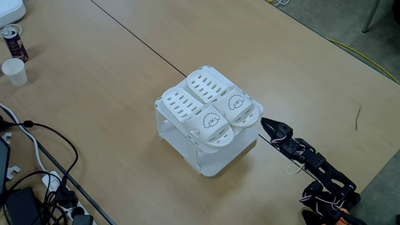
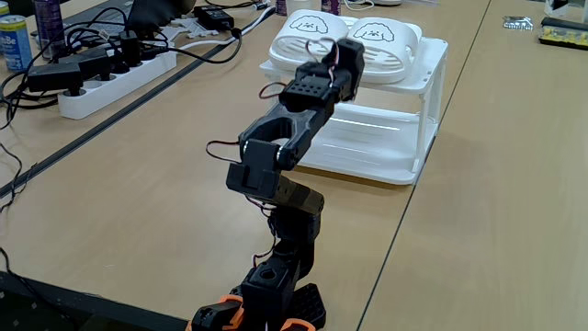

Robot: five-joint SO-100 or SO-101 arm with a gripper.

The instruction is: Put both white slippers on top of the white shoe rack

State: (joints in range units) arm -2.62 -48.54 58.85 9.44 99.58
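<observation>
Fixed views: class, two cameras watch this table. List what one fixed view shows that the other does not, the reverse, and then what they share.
In a fixed view from above: the rows of holes in the white slippers and the gripper tip beside the white shoe rack.
In a fixed view from behind the arm: a blue can and the arm's base.
Both: the two slippers side by side on the rack's top, the arm, and the tan table.

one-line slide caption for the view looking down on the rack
Both slippers sit side by side atop the rack, claw just beside it.
</observation>
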